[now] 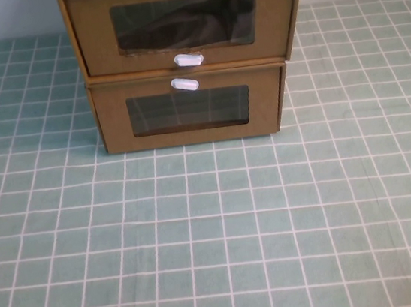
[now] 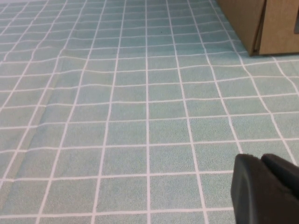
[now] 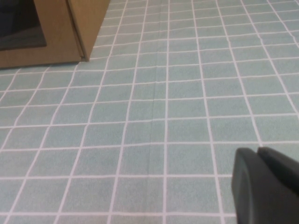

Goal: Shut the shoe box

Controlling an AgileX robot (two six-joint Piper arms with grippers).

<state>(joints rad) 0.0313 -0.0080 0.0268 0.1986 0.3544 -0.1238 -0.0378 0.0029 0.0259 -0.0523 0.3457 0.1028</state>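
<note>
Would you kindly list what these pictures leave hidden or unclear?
- Left gripper: cut off by left wrist view's edge; absent from high view.
- Right gripper: likewise in right wrist view.
- Shoe box: top cropped in high view; contents dark behind window.
- Lower box: interior unclear.

You see 1 table (image 1: pixel 216 235) covered by a teal cloth with a white grid. Only 1 thing lies directly on it: the lower cardboard box (image 1: pixel 191 131), at the far middle, with its window facing you. The cloth stretches bare in front of that box and to both its sides. The left gripper (image 2: pixel 266 186) hangs above the cloth off the box's left front corner, and the right gripper (image 3: pixel 266 186) off its right front corner.
</note>
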